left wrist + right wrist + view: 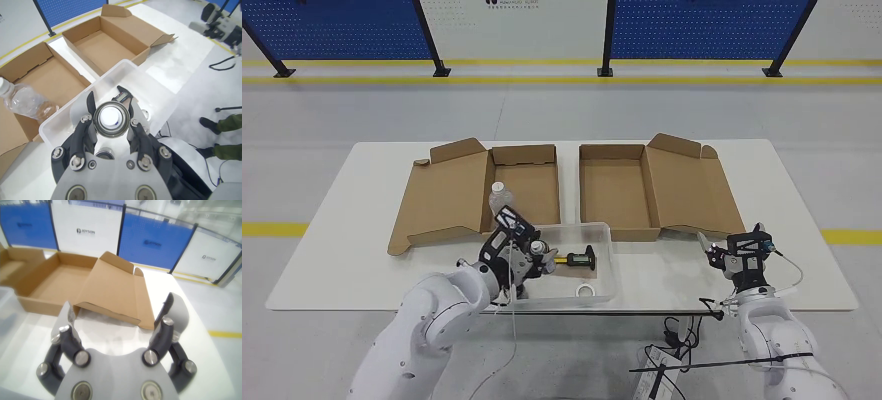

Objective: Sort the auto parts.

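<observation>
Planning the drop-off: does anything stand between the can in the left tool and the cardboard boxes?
The far wall of the clear bin lies between the metal can in the left tool and both boxes. A plastic bottle lies in the closest cardboard box. Nothing else visible.

Logo wordmark on white partition panels (86,231); darker one on blue panels (153,244).

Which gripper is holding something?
The left gripper, shut on a round metal can over the clear bin; the right gripper is open and empty.
</observation>
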